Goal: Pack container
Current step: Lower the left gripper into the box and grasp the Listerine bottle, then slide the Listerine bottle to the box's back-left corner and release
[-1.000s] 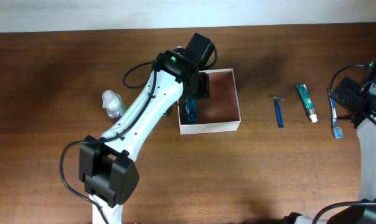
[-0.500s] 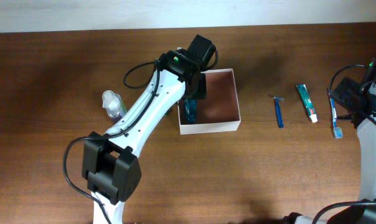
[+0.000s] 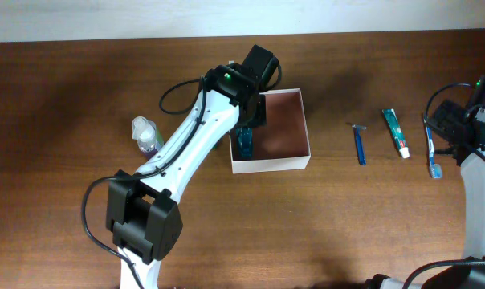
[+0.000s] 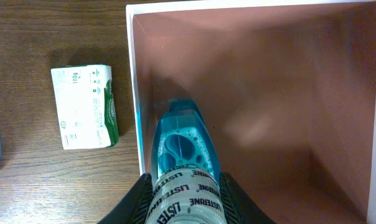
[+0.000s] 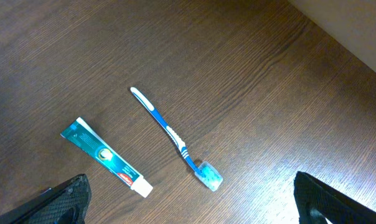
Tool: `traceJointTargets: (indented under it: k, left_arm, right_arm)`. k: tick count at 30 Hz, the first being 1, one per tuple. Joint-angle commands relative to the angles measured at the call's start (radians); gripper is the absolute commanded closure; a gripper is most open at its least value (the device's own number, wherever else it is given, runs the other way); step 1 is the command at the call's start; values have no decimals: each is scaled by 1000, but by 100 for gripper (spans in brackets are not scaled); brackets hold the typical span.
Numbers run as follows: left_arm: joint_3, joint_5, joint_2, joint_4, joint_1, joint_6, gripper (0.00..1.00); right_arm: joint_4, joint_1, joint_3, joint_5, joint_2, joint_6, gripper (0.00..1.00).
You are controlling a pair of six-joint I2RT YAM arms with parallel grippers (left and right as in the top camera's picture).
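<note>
1. far left on the bench, a small clear bottle is seen, well apart from the container.
2. next along, a white and green soap box is spotted flat on the wood, just beside the container's left outer wall but not touching it.
3. the left arm is stretched up from the near edge, and the left claw is set over the container's left side; its fingers are pressed against both flanks of a mouthwash bottle, so the claw is narrowed and holding that bottle.
4. the mouthwash bottle, filled with blue liquid, is placed inside the container, close along its left inner wall; whether it is upright or leaning cannot be told.
5. the container, white outside and reddish-brown inside, is found at the middle of the bench toward the far edge, with the rest of its floor bare.
6. to the right, three items are laid out in a row, apart from each other: a blue razor, then a green toothpaste tube, then a blue toothbrush.
7. far right, the right claw is held above the toothbrush and the toothpaste tube, spread wide, with nothing gripped.
</note>
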Motion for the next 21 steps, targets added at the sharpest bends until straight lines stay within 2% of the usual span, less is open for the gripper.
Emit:
traceJointTargets:
  k: [1, 5, 21]
  left_arm:
    - [3, -15, 12, 2, 2, -5, 80]
    - [3, -16, 12, 3, 2, -5, 88]
    - [59, -62, 11, 48, 3, 25, 92]
  right_arm:
    - [3, -3, 9, 20, 2, -6, 2]
    - [3, -3, 9, 20, 2, -6, 1]
    - [3, -3, 9, 20, 2, -6, 1]
